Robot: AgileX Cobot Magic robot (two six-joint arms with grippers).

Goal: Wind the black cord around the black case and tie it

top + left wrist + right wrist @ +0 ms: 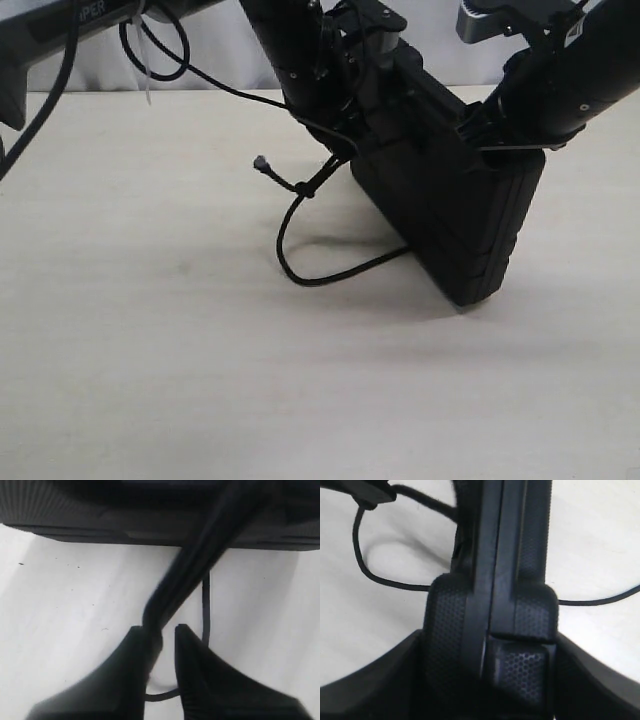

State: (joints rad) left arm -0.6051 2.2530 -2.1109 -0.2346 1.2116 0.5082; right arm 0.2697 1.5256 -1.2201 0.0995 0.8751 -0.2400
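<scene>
**Wrapping in hand: case propped on edge, cord looped under it, nothing tied yet.**

Exterior view: the right gripper [480, 135] clamps the raised end of the black case [440, 210], which stands tilted on one edge on the table [150, 350]. The black cord [290, 250] curls out from under the case up to a knot [301, 188] near the left gripper [345, 140], and its capped tip sticks out free. Left wrist view: the left gripper's fingers [187, 650] stand a little apart. The cord runs from between them up to the case and looks loose rather than pinched. Right wrist view: the right jaws are closed on the case's edge, and cord trails on the table on either side. The next move probably calls for a firm pinch on the free end, then carrying it over the case with the right arm steadying it.
</scene>
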